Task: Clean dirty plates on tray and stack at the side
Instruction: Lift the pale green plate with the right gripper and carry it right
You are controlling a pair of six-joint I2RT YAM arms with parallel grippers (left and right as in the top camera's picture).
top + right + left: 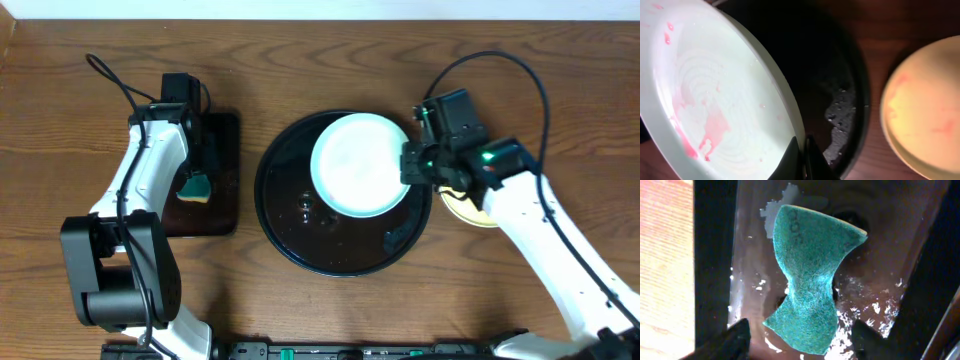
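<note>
Yellow plate (468, 215) mostly beneath right arm (540, 215); mint plate (715, 90) partly past wrist-view edge.

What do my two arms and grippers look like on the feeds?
The left arm and right arm have white links, black joints and a looping black cable each. A green light glows near the right wrist. The left gripper and right gripper have dark tapered fingers.
</note>
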